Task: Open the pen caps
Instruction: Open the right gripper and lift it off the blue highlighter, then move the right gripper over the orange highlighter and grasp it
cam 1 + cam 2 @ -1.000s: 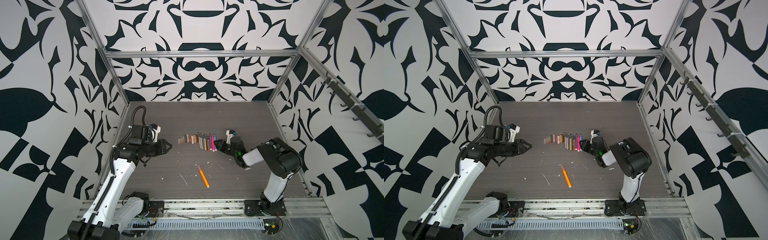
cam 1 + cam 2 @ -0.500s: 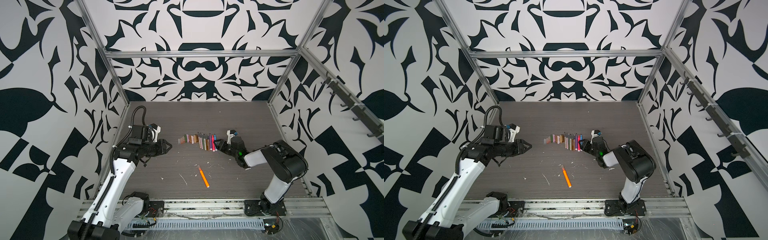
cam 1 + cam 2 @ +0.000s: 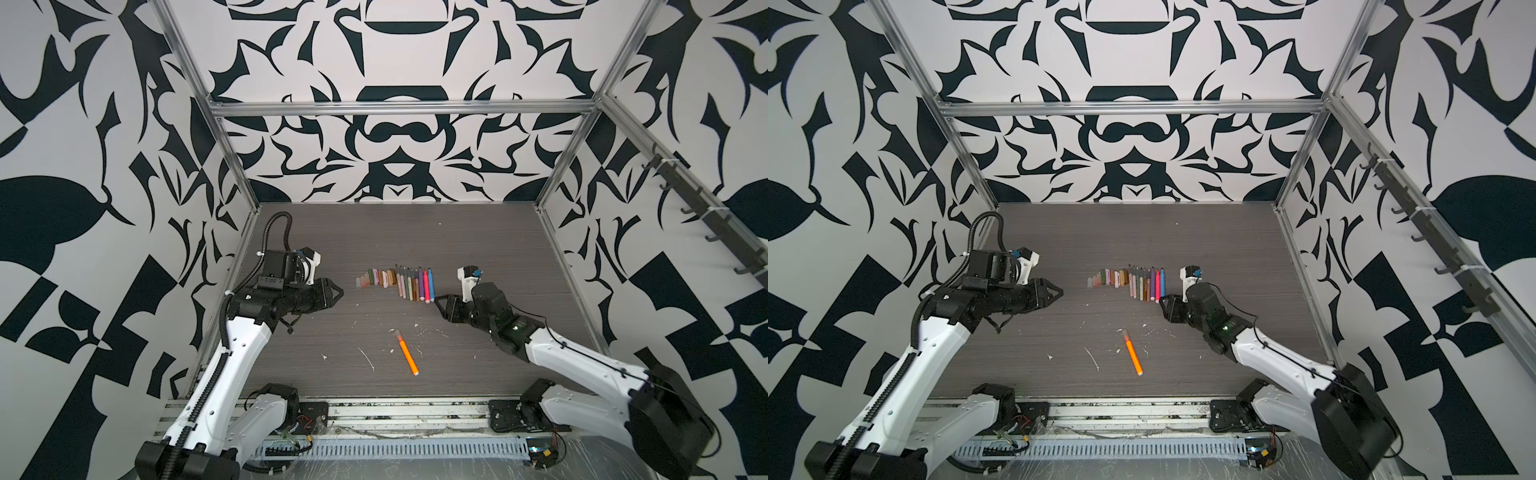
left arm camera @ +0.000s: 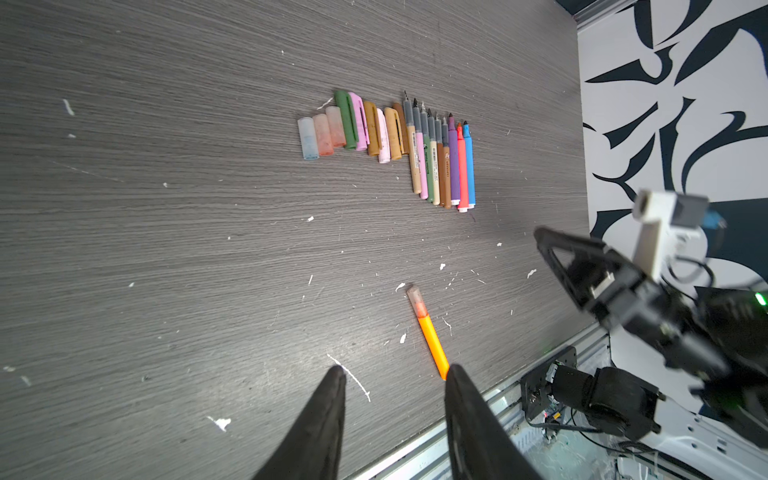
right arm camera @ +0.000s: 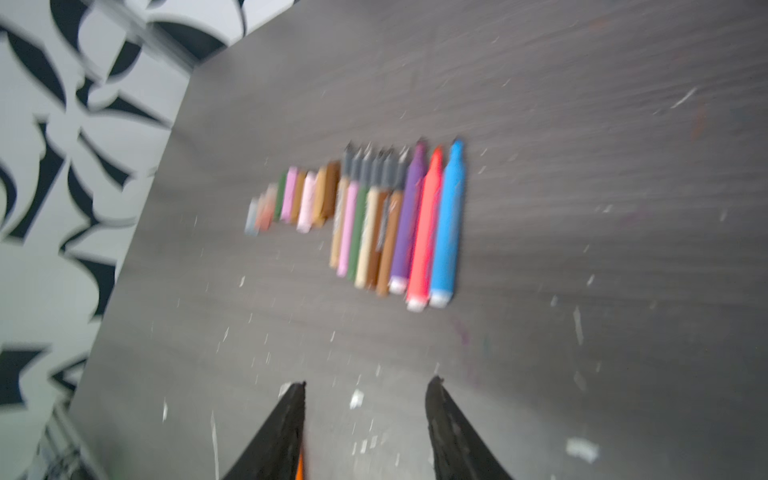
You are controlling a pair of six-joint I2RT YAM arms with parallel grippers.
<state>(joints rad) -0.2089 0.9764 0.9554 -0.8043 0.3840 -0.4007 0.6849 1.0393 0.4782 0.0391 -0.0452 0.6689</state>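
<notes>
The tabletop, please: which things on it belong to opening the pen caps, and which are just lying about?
Job in hand:
- capped orange pen
- uncapped pens, in a row
- removed caps, beside them

Lying about:
- white flecks, scattered over the table

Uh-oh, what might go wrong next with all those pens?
The right hand hangs open close to the blue pen; a careless swing might scatter the tidy row of pens. The orange pen lies alone, its cap still on, and being round it might roll away when grabbed.
</notes>
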